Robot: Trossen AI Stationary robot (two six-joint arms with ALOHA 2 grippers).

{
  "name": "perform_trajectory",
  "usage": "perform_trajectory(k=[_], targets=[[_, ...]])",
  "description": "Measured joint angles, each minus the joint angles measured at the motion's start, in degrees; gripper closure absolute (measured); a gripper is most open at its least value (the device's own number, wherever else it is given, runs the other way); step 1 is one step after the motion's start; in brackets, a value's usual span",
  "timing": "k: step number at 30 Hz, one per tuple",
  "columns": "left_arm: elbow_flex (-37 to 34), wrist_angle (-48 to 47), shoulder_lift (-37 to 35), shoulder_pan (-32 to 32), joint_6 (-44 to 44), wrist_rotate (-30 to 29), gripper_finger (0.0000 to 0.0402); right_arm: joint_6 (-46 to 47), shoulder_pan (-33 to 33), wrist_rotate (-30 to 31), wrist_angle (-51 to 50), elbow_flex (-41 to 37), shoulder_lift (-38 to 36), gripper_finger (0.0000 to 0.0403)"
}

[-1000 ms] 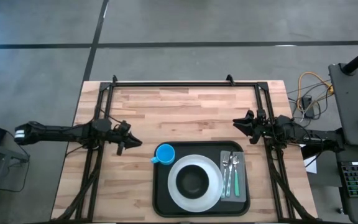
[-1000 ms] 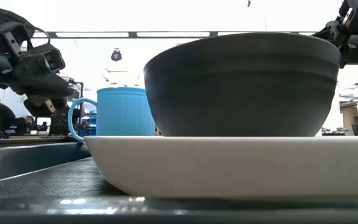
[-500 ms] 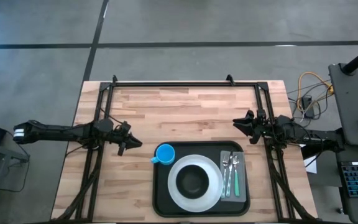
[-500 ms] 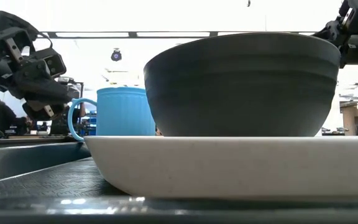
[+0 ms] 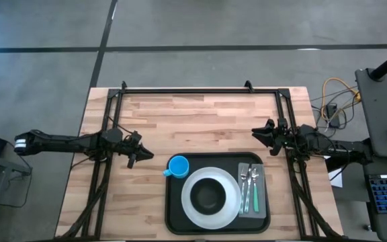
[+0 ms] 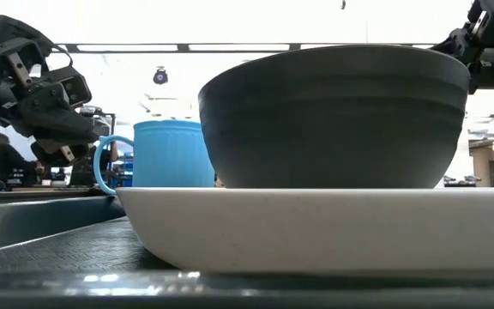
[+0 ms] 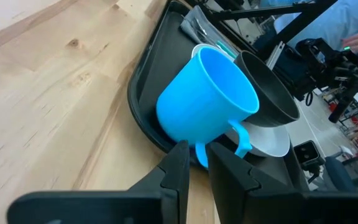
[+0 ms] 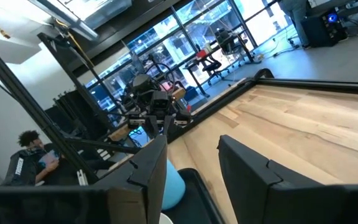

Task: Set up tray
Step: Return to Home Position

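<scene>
A large black rectangular tray with rounded corners and a raised rim (image 5: 173, 210) is seen lying on the light wooden worktop (image 5: 200, 121), at its near edge and slightly right of the middle. A round white plate (image 5: 192, 212) is set in the tray's middle, and a dark grey bowl (image 5: 209, 195) is placed upright on the plate. A bright blue ribbed cup with a handle (image 5: 177, 166) is stood upright in the tray's far left corner, just beside the plate. A small grey cloth napkin (image 5: 261, 202) is laid along the tray's right side, and three pieces of cutlery with blue-green handles (image 5: 249, 188) are laid side by side on it.

The left end effector (image 5: 145, 155) is held above bare wood just left of the tray, pointed toward the cup; its fingers (image 7: 178, 171) are drawn to a narrow gap and nothing is held. The right end effector (image 5: 256, 133) is held over the worktop beyond the tray's far right corner; its fingers (image 8: 149, 169) are parted more widely, and nothing is gripped between them.
</scene>
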Motion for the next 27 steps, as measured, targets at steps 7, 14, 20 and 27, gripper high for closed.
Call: perform_trajectory(k=[7, 14, 20, 27], targets=[[0.0, 0.0, 0.0, 0.0, 0.0, 0.0, 0.0361, 0.0, 0.0, 0.0, 0.0, 0.0, 0.0, 0.0272], [0.0, 0.0, 0.0, 0.0, 0.0, 0.0, 0.0361, 0.0, 0.0, 0.0, 0.0, 0.0, 0.0, 0.0273], [0.0, 0.0, 0.0, 0.0, 0.0, 0.0, 0.0361, 0.0, 0.0, 0.0, 0.0, 0.0, 0.0, 0.0268], [0.0, 0.0, 0.0, 0.0, 0.0, 0.0, 0.0361, 0.0, 0.0, 0.0, 0.0, 0.0, 0.0, 0.0275]])
